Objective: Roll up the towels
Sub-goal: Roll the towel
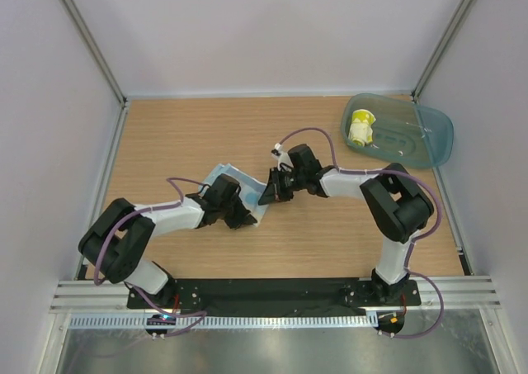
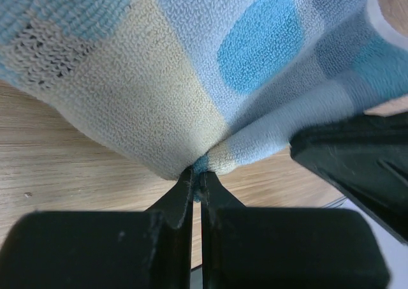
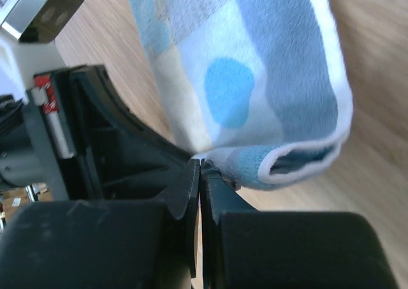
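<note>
Under the towel [image 1: 233,180], a wooden table [image 1: 206,134], cut off on the near side by the two arm bases. From above, hard to read the towel itself: a small pale blue patch with a white edge, largely covered by both arms meeting over it, its shape and any folds not clear.

Right of the towel and well apart from it, toward the far corner, a see-through blue-green tray [image 1: 433,139]. Inside the tray, a small yellow and white thing [image 1: 360,129], too small to name.

At the towel's near side, the left claw [image 1: 246,217]; at its right, the right claw [image 1: 271,196], the two close together.

In the left wrist view, towel [image 2: 191,78] filling the upper picture, cream and pale blue squares with darker blue spots, top and sides cut off. Left claw [image 2: 196,174] pinched tight on a bunched bit of its lower edge, with part of the right claw [image 2: 357,168] just beside.

In the right wrist view, towel [image 3: 268,78] doubled over at one end into an open loop. Right claw [image 3: 200,168] nipped closed on the towel's edge beside that loop.
</note>
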### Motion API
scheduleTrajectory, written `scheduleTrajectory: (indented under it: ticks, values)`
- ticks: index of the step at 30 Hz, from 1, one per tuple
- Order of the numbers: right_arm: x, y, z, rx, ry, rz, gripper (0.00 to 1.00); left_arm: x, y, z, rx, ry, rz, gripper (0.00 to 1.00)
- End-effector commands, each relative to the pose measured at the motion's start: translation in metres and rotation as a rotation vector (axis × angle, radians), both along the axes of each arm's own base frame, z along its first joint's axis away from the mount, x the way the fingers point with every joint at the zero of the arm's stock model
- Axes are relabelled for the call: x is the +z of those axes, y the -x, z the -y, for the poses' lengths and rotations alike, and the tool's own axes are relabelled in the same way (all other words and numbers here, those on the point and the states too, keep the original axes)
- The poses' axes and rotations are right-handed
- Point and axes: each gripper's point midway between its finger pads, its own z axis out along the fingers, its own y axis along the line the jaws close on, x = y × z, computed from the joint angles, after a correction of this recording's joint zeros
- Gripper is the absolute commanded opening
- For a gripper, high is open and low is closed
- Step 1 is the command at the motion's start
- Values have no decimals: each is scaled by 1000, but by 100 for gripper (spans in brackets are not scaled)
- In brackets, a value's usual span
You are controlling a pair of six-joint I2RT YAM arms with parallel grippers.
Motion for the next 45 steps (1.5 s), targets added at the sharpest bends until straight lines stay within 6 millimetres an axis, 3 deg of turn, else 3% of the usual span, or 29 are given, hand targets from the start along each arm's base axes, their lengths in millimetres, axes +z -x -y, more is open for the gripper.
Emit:
scheduleTrajectory:
  ticks: [1,9,16,25,28,32,36,38,39,41,42,43,45]
  values:
    - [7,-24,-19,-3,-72,61,4,-34,21,-29,-7,-141,-91,0]
    - [-26,-63,-1,-106,-160,21,4,-32,24,-29,-15,-125,-104,0]
    - [-47,-74,13,-162,-194,-10,4,-30,26,-36,-6,-126,-110,0]
    - [-46,-88,19,-199,-154,26,4,-31,25,-34,-22,-123,-126,0]
    - [-29,-106,26,-228,-108,68,10,-30,24,-31,-31,-116,-128,0]
    - [20,-135,50,-306,-26,168,16,-28,21,-26,-42,-105,-133,0]
    - [55,-149,84,-411,-19,173,39,-26,18,-23,-47,-98,-130,0]
    - [53,-137,95,-429,-7,137,49,-26,18,-21,-53,-92,-134,0]
    - [63,-131,97,-429,-15,157,52,-25,15,-19,-52,-85,-128,0]
    - [48,-107,102,-427,-8,104,55,-24,15,-16,-56,-75,-131,0]
    - [56,-99,99,-406,-53,118,55,-24,14,-15,-55,-68,-127,0]
    - [35,-80,101,-399,-44,63,55,-24,14,-14,-58,-63,-127,0]
    - [29,-63,95,-377,-77,45,55,-25,14,-12,-59,-51,-134,0]
